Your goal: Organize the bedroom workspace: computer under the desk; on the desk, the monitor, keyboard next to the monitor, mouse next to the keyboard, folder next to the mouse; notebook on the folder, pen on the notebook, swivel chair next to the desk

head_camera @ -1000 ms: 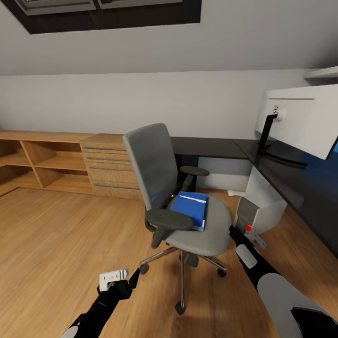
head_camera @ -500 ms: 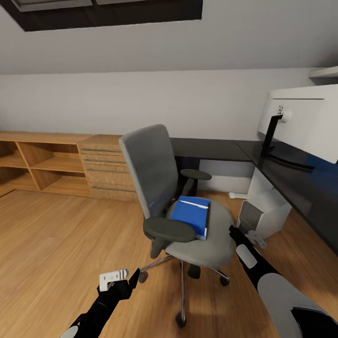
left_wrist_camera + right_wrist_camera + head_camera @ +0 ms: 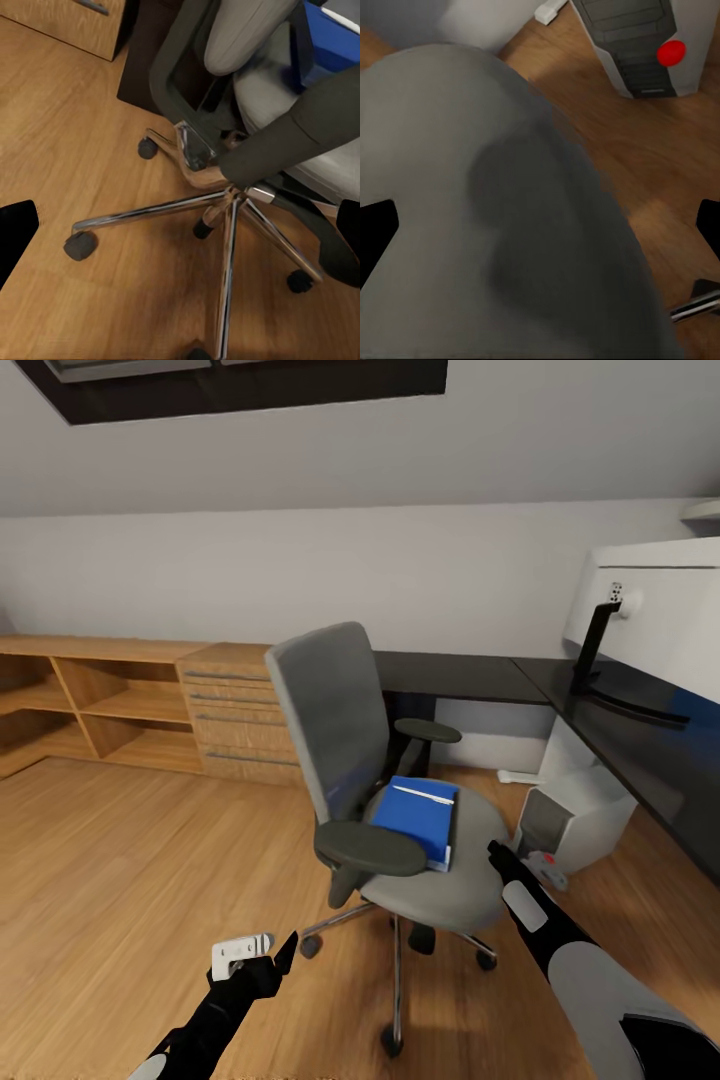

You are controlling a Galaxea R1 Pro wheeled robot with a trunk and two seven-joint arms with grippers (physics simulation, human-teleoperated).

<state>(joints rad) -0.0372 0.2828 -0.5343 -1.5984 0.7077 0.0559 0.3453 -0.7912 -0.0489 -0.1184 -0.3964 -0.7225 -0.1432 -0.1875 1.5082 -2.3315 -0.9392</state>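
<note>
- Partly hidden, the computer (image 3: 575, 822) is sitting on the floor beyond the swivel chair (image 3: 400, 780), under the desk (image 3: 600, 720); the right gripper (image 3: 497, 854) is covering its lower front corner in the head view, while the right wrist view is showing its vented grey front (image 3: 641, 45) and red dot.
- Resting on the chair's grey upholstered seat, the folder (image 3: 418, 818) is showing flat, bright blue and white-edged, its near corner tucked behind the black armrest; a slim whitish strip is lying across its far end, too small to identify.
- Standing on the glossy black desk beyond the chair, the monitor (image 3: 655, 615) is turning its white back and thin black stand, its far side running off the frame.
- Hovering low beside the chair's chrome five-star base (image 3: 225, 206), the left gripper (image 3: 270, 952) is holding its dark fingers spread wide.
- Hanging just over the seat's front edge, the right gripper is also keeping its jaws wide apart, with blurred grey upholstery (image 3: 510, 225) between them.
</note>
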